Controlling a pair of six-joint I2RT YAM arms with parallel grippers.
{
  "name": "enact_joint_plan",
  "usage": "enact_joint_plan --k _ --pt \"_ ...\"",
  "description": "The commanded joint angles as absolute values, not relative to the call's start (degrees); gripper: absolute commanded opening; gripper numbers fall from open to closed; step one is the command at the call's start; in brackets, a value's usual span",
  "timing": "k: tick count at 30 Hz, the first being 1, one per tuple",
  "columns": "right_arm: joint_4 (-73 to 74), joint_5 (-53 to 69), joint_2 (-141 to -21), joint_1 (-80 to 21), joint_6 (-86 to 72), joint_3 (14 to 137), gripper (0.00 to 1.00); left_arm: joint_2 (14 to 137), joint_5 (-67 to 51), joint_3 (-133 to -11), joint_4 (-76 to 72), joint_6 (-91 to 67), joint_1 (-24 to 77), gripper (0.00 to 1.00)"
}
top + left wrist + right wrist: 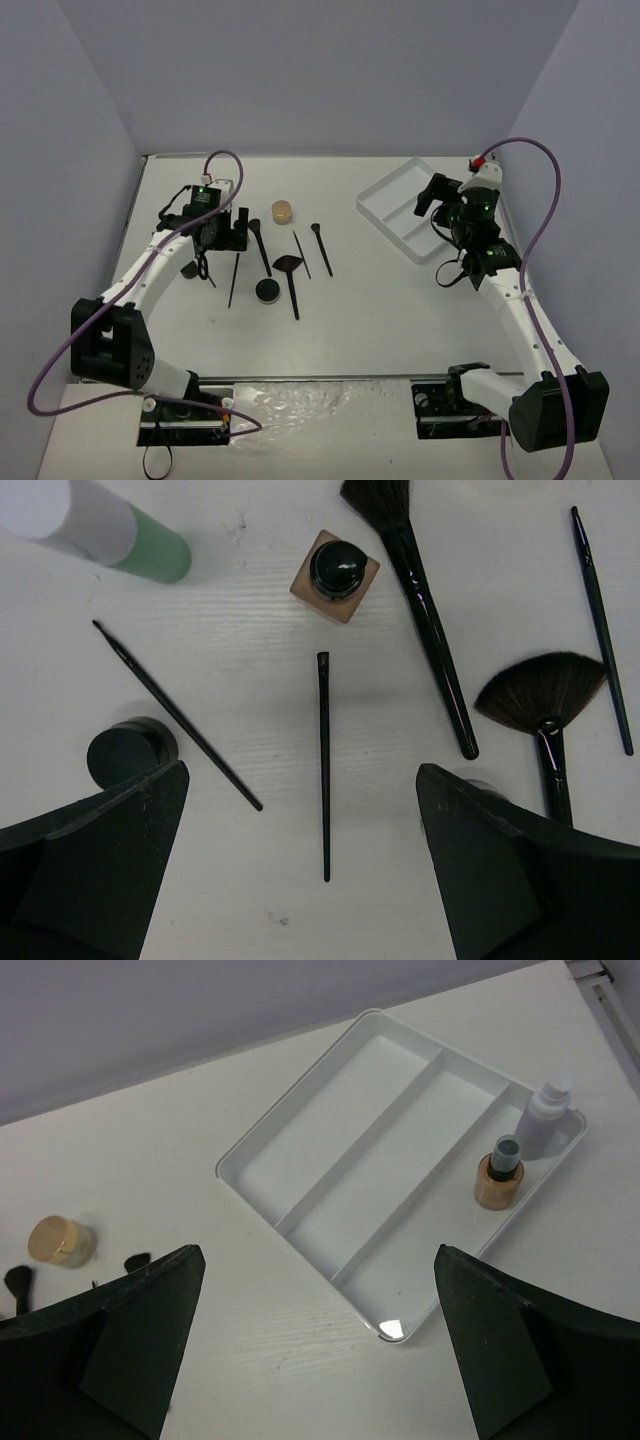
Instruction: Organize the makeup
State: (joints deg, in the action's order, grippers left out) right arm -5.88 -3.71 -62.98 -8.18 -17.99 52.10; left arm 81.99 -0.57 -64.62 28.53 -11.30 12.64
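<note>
Black and needle-thin, the thin brush [324,770] lies flat on the desk [250,680]: probably light, stiff, apt to roll, best pinched mid-handle. The left hand [300,780] hangs spread above it; the right hand [318,1260] is spread too.

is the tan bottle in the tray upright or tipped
Upright: the tan bottle stands on its base, cap pointing up, inside the white tray.

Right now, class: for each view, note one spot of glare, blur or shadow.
Top external: sheen on the table near the bases. Left wrist: the green bottle is blurred, the brushes sharp. Right wrist: a bright glint on the white tray, at its near corner.
</note>
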Motion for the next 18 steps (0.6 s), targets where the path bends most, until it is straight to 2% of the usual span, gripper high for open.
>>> enact_joint_plan --k 1,10,14,18 --pt "-7.95 4.6 -59.53 -8.79 -16.12 50.53 0.97 88.34 -2.98 -71.2 20.05 -4.76 12.52 0.97" --pt "-7.65 9.39 -56.34 -9.23 -14.33 48.43 0.97 99.93 -7.82 -77.5 16.7 -0.18 10.9 0.94" --pt "-7.32 9.58 -55.34 -9.4 -14.0 47.76 0.97 102.98 -9.16 -80.05 17.07 -0.18 10.81 0.76" --pt "-7.17 9.28 -54.68 -9.4 -13.75 47.3 0.97 103.51 -10.18 -80.1 17.53 -0.18 10.85 0.5"
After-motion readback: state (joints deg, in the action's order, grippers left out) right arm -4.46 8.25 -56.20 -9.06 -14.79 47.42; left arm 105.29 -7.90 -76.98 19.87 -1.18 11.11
